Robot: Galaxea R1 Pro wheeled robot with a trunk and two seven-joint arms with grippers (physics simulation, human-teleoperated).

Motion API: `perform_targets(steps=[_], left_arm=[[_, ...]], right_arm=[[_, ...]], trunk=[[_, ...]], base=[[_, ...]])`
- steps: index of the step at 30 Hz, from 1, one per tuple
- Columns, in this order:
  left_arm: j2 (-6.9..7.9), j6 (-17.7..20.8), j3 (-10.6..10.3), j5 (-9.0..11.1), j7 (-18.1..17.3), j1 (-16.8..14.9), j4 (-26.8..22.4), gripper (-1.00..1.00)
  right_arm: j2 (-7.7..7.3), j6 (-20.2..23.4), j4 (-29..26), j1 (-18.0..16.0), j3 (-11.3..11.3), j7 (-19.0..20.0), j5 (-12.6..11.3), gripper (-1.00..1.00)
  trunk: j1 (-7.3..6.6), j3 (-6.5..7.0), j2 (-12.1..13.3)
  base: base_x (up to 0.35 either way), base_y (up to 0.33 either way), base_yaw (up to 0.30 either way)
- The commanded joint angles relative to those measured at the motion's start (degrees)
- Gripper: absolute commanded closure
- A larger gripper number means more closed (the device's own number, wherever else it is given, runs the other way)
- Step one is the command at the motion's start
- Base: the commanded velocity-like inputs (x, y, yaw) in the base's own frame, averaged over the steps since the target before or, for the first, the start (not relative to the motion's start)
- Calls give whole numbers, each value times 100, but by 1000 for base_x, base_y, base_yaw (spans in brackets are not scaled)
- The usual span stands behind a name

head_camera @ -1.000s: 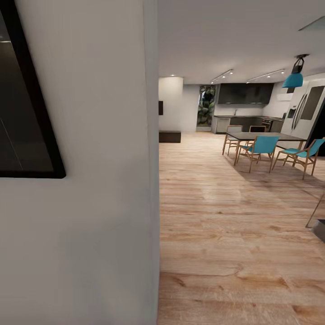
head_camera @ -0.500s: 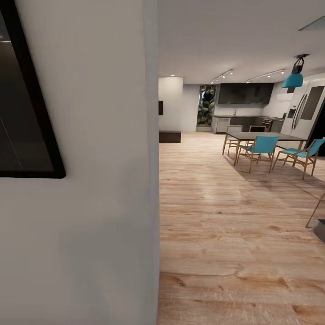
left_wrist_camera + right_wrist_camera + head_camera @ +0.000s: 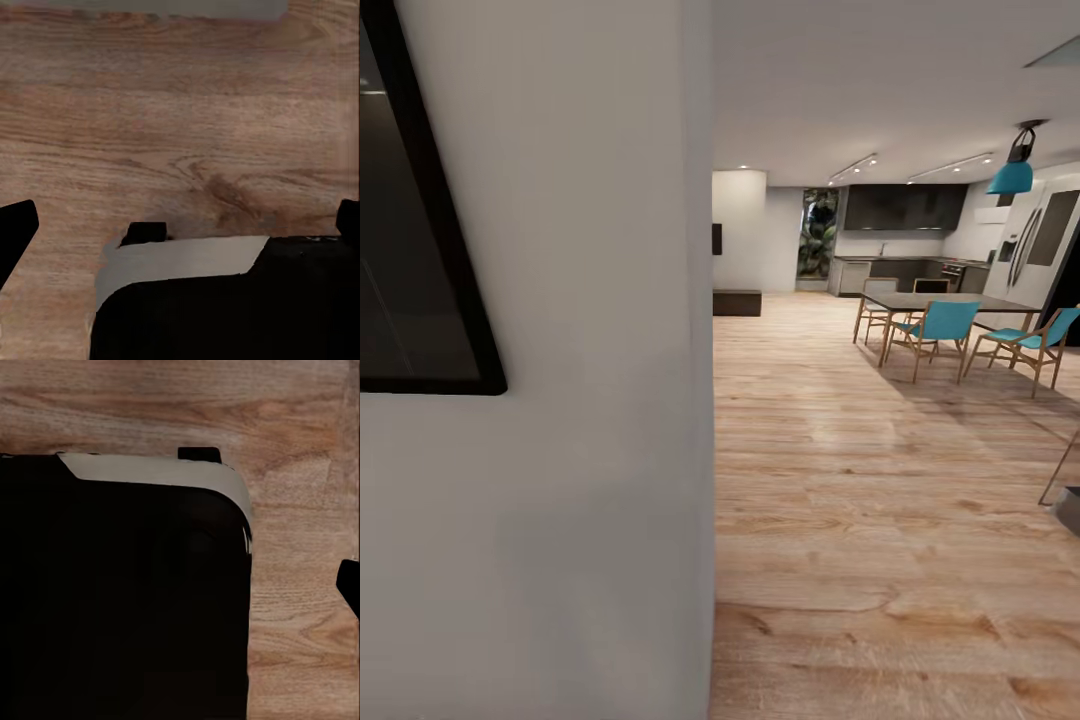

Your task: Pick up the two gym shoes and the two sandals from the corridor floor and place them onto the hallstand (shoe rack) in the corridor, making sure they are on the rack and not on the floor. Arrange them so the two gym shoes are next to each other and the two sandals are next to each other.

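Left fingers (image 3: 15, 229) are hanging spread over the floor (image 3: 187, 112), gripping nothing; the right gripper's state cannot be told. Beyond a white wall (image 3: 560, 400), the floor is running toward a table (image 3: 945, 301) with blue chairs (image 3: 940, 325).

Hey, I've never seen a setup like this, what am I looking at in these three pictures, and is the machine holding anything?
This is a simulated wheeled robot with two arms, steered by a person. The big picture comes from its head camera: a white wall with a dark framed panel fills the left, and a wood floor runs to a dining table with blue chairs and a kitchen behind. The two small pictures come from cameras near each hand, pointing down at the same floor and the robot's black base. Black finger edges show at the sides, too little to tell if the hands are open. Nothing appears held.
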Motion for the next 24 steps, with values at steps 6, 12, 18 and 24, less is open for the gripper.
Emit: perform_targets(steps=[6,12,18,24], left_arm=[[1,-57,2,-2,-2,0,-1728,-100],[-8,-65,2,2,-1,0,-1699,-100],[-9,-65,2,3,-2,0,-1696,-100],[-9,-65,2,3,1,0,-1696,-100]], right_arm=[[3,-1,-127,8,0,-4,-2,-100],[3,-5,-136,8,1,-4,-2,-100],[3,-2,-137,8,1,-4,-2,-100],[3,-3,-137,8,1,-4,-2,-100]], trunk=[[0,-5,-3],[0,-5,-3],[0,-5,-3],[0,-5,-3]], base=[[0,0,227],[0,0,283],[-8,0,291],[-175,0,292]])
